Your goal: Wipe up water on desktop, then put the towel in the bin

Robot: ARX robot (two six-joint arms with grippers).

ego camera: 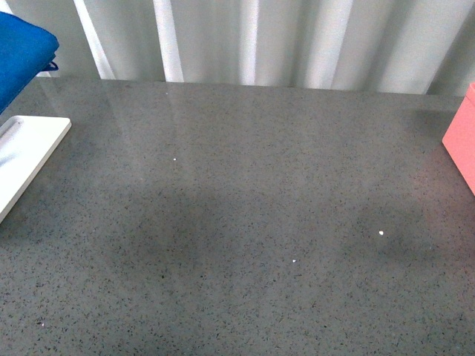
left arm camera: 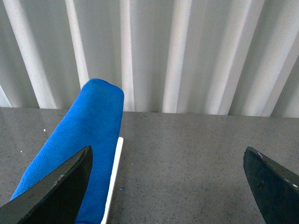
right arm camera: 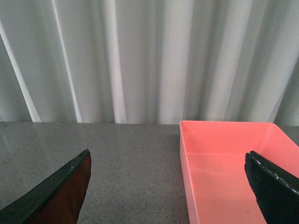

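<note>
Left end effector [left arm camera: 167, 154] wide open, empty, faces towel [left arm camera: 79, 140] resting on white tray [ego camera: 30, 141] at left of desk [ego camera: 245, 185], ready for pickup. Right end effector [right arm camera: 168, 154] equally open, empty, facing pink bin [right arm camera: 224, 158]; judged staged for drop-off.

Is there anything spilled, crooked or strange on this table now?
Only a few tiny bright white specks on the glossy grey speckled desktop, toward its middle and right. They could be water drops or glints; I cannot tell. Nothing else looks askew or damaged.
</note>
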